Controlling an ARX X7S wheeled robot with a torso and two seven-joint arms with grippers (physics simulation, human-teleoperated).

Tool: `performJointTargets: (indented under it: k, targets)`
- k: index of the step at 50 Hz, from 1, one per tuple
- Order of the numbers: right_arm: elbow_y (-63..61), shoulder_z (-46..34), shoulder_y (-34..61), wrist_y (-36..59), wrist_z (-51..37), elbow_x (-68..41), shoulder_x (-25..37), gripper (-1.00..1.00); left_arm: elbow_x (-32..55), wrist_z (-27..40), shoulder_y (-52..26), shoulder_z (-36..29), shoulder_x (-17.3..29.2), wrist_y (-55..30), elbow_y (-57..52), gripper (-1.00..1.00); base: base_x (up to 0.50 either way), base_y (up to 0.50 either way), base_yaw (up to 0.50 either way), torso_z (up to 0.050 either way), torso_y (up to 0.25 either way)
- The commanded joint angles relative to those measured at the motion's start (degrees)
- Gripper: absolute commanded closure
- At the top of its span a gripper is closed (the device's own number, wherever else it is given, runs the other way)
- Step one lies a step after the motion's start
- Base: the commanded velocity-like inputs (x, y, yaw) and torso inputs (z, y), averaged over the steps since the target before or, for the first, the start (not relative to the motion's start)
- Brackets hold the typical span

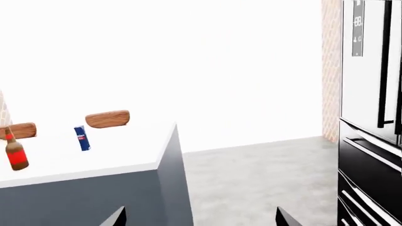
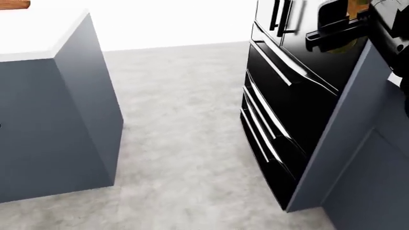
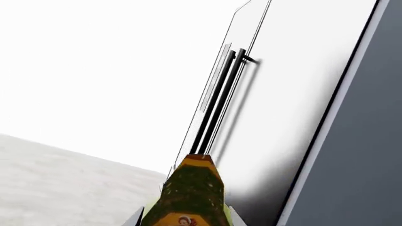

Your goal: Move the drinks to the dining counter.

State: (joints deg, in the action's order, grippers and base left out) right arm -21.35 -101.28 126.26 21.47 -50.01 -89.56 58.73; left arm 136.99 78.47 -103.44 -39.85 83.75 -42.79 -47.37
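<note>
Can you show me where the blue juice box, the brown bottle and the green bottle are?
juice box (image 1: 82,138): left wrist view, on the middle of its blue front.
brown bottle (image 1: 17,155): left wrist view, on its red label.
green bottle (image 3: 190,190): right wrist view, on its olive shoulder.

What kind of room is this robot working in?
Most likely a home kitchen, rendered in simulation: a tall fridge with long handles and black drawers, a white-topped counter carrying a brown bottle and a juice carton, and wooden stools beyond it.
</note>
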Motion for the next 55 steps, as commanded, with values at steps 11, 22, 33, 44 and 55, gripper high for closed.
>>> performJointTargets:
  k: [11, 22, 33, 44, 55]
  targets:
    - [-1.08, 2.85, -0.88, -1.09, 1.82, 1.99, 0.9, 1.0, -0.25, -0.35, 0.86, 0.33, 0.03, -0.14, 0.13, -1.0, -0.32, 0.04, 0.18, 0.0, 0.0]
    - [-1.09, 3.94, -1.28, -1.74, 2.8, 3.13, 0.3, 1.0, 0.03, -0.32, 0.74, 0.75, -0.23, -0.63, 0.44, -1.0, -0.49, 0.07, 0.0, 0.0, 0.0]
    - [-1.55, 4.39, -1.8, -1.45, 2.94, 4.28, 0.12, 1.0, -0.41, -0.33, 1.44, 0.77, -0.1, -0.13, 0.02, -1.0, -0.49, 0.07, 0.0, 0.001, 0.0]
    - [2.47, 5.88, -3.42, -4.64, 4.33, 7.1, -2.6, 1.0, -1.14, -0.75, 2.35, 0.77, 0.42, 0.6, -0.48, -1.0, -0.49, 0.11, 0.0, 0.0, 0.0]
    - [8.54, 6.13, -7.72, -8.85, 7.53, 9.64, -9.28, 1.0, -3.55, -3.22, 4.7, 0.06, 2.45, 2.11, -1.1, -1.0, -0.47, 0.24, 0.0, 0.0, 0.0]
